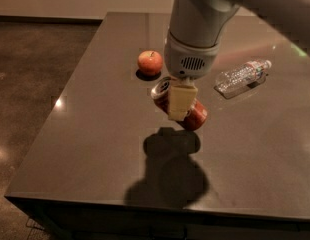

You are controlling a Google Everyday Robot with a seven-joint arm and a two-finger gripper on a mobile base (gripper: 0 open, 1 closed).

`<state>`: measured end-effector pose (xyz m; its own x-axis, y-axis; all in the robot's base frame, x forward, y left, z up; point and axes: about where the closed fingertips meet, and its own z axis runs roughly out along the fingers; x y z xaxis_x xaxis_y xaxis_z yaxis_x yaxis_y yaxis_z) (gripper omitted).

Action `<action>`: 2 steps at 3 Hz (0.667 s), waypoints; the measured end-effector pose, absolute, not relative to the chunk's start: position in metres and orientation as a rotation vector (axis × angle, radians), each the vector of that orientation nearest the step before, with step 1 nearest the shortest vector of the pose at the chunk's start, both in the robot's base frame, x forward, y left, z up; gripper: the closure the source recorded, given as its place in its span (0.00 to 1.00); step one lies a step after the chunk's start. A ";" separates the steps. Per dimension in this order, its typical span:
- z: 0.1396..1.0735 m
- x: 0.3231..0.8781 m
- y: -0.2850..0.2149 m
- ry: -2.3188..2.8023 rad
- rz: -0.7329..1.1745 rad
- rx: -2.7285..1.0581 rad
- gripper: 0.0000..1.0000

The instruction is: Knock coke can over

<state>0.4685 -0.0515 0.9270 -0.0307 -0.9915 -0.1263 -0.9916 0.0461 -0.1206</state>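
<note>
The coke can is red with a silver top that faces up and to the left. It is tilted far over on its side, near the middle of the dark table. My gripper comes down from above and is shut on the can. One cream finger lies across the can's front, and the other is hidden behind it. The can's shadow lies on the table just below it.
A red apple stands behind and to the left of the can. A clear plastic water bottle lies on its side at the right. The table's left and front edges drop to the floor.
</note>
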 end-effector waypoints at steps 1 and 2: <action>0.917 0.482 -0.059 2.184 -0.101 -2.121 1.00; 0.907 0.494 -0.062 2.203 -0.189 -2.169 0.82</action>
